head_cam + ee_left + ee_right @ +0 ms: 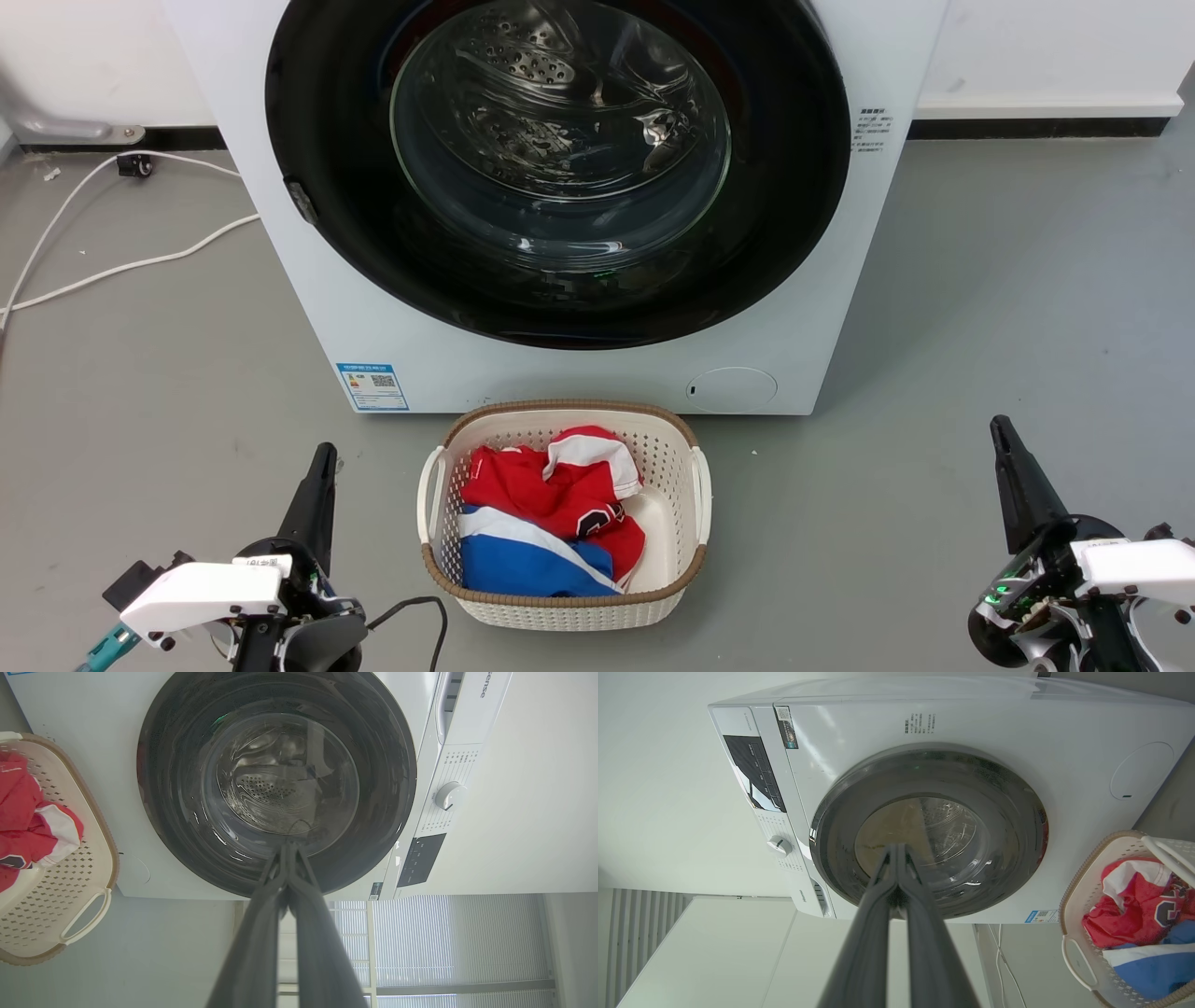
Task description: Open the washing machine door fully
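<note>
A white front-loading washing machine (pixel 420 364) is pictured on a grey floor (pixel 980 327) at the far middle of the scene. Its round glossy black door (pixel 558 177) is shut flat against the front, and the steel drum (pixel 537 61) is glimpsed through the bulging glass window (pixel 560 131). A cream laundry basket (pixel 439 560) of red, white and blue clothes (pixel 532 490) is set just in front of the machine. The left gripper (pixel 325 455) and right gripper (pixel 1001 427) are held low at near left and near right, well apart from the door, each with its fingers pressed together on nothing. A small grey catch (pixel 297 201) is seen on the door's left rim. The door is judged rigid, fairly heavy and slippery over gloss and glass. Purchase is likely to be found only at that left rim, by the catch. The hinge cannot be made out.
</note>
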### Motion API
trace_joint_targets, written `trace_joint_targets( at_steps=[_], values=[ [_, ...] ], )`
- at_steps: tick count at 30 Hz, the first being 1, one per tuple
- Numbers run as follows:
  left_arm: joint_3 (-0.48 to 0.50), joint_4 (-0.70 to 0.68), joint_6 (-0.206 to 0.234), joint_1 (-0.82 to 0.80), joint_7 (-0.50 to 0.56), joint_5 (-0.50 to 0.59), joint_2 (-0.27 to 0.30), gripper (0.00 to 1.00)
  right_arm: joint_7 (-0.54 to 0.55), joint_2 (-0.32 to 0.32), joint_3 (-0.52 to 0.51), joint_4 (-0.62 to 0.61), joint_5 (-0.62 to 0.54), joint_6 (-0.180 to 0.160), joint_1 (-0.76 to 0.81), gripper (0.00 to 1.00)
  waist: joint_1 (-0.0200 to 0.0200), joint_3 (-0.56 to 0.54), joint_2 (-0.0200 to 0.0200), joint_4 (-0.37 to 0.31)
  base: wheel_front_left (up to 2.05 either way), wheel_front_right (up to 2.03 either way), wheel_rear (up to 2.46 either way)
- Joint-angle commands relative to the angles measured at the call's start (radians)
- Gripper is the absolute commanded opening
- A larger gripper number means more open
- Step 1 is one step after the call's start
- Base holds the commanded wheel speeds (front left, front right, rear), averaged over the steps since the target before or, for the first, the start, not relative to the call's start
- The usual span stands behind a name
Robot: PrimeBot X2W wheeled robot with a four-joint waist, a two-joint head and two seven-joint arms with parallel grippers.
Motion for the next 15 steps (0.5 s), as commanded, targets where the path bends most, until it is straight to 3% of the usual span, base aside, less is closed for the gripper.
trace_joint_targets(
  at_steps=[1, 15],
  values=[
    [0.004, 0.001, -0.003, -0.01, 0.0, 0.007, -0.001, 0.0, 0.002, 0.004, -0.001, 0.001, -0.008, 0.0, -0.01, 0.0, 0.0, 0.0, -0.0001, 0.0, 0.0, 0.0, 0.0],
    [0.005, 0.001, -0.003, -0.01, 0.002, 0.006, -0.002, 0.0, 0.003, 0.004, -0.002, 0.001, -0.009, 0.0, -0.01, 0.0, 0.0, 0.0, -0.0001, 0.0, 0.0, 0.0, 0.0]
  ],
)
